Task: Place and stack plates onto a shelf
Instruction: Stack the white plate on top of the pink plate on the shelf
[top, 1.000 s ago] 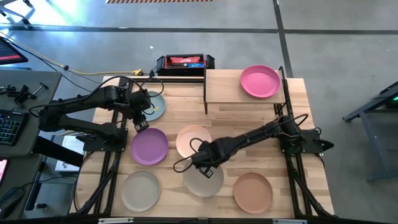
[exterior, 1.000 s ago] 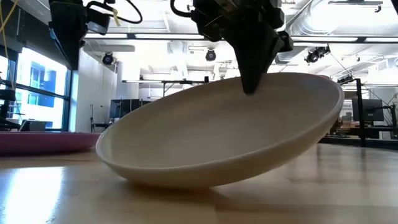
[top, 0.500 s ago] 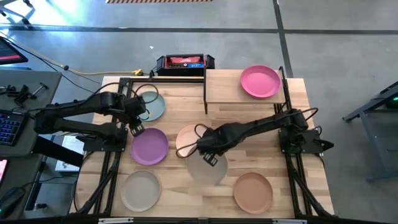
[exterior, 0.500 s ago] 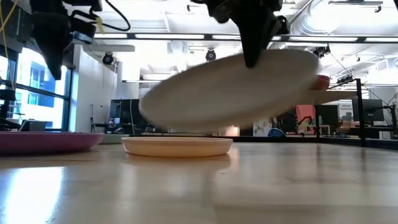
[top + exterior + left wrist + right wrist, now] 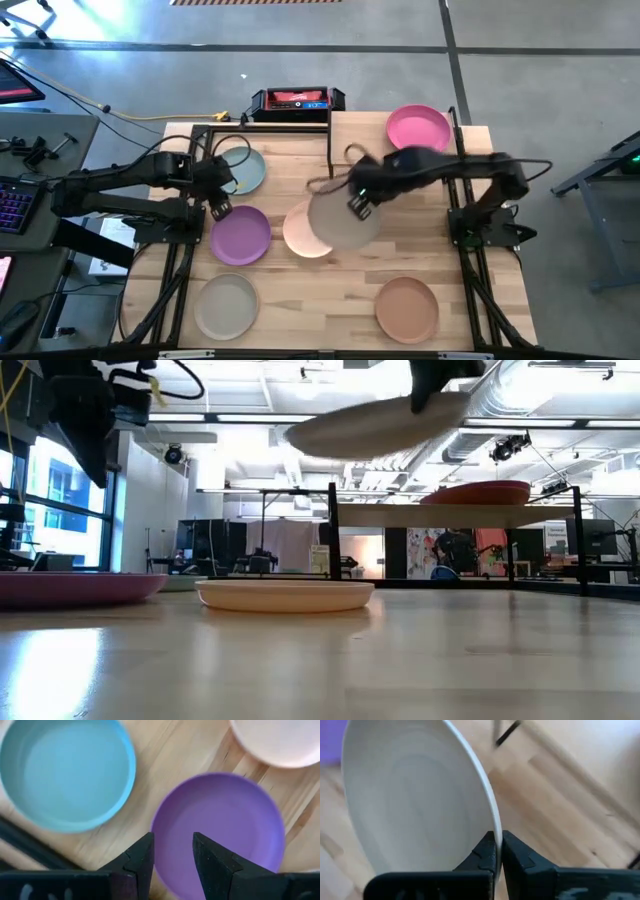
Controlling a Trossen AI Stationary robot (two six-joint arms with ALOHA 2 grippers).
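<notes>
My right gripper (image 5: 496, 851) is shut on a cream plate (image 5: 340, 220), which it carries in the air above the peach plate (image 5: 300, 232), short of the shelf (image 5: 365, 145). In the low view the cream plate (image 5: 375, 425) hangs higher than the shelf board (image 5: 400, 512). A hot pink plate (image 5: 418, 130) lies flat on the shelf's right half. My left gripper (image 5: 173, 851) is open and hovers over the far rim of the purple plate (image 5: 220, 822), beside the teal plate (image 5: 65, 770). A beige plate (image 5: 225, 305) and a terracotta plate (image 5: 406, 308) lie flat near the table's near edge. My right gripper pinches the cream plate's rim (image 5: 492, 822) between its two fingers, one on the inner face and one on the underside. The fingers come slanting down from the table's right onto the plate's right edge (image 5: 455, 402). The plate is lifted clear and tilts, its left side lower.
A black and red box (image 5: 297, 100) sits at the far edge, left of the shelf. The shelf's thin black legs (image 5: 333, 535) stand on the tabletop. Bare wood (image 5: 330, 300) lies between the beige and terracotta plates. A desk with a keyboard (image 5: 15, 200) stands off the table's left side.
My right gripper has risen and swung from the near middle of the table toward the far edge and the shelf. The cream plate, first tipped with its low edge on the wood, is now lifted clear and more nearly level. My left gripper has drifted slightly toward the purple plate.
</notes>
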